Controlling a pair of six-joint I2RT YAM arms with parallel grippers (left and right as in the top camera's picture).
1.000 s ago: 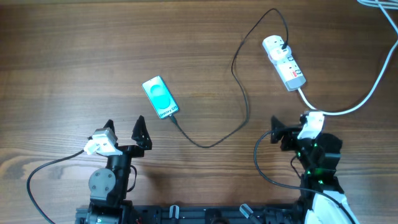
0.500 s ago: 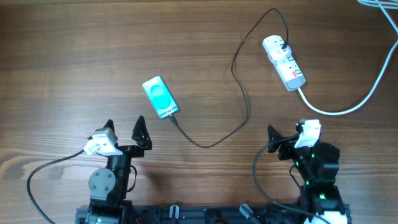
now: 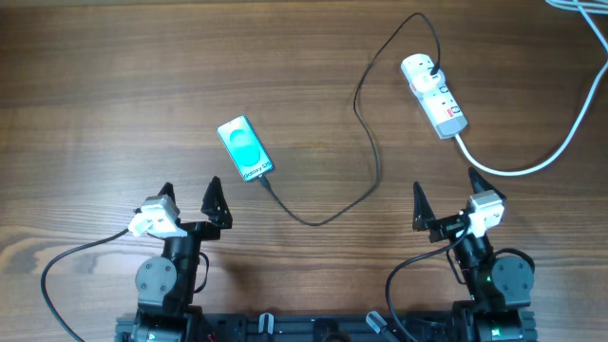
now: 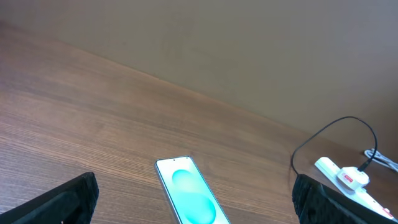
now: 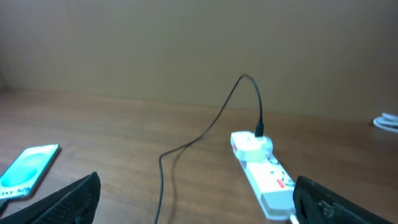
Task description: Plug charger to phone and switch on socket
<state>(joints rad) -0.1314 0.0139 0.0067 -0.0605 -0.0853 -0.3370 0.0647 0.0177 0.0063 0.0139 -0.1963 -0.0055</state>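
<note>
Socket (image 3: pixel 434 95): toward far right corner of the desk (image 3: pixel 114 76), ahead of right claw (image 3: pixel 444 182) (jaws spread, empty), long axis slanting far-left to near-right; left claw (image 3: pixel 191 185), likewise spread, farther.

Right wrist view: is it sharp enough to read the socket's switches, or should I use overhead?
Right wrist: soft all over, and the socket shows only a red smear. Overhead: sharp, evenly lit, no glare, but the socket is small there. The switch state is unreadable in both.
</note>
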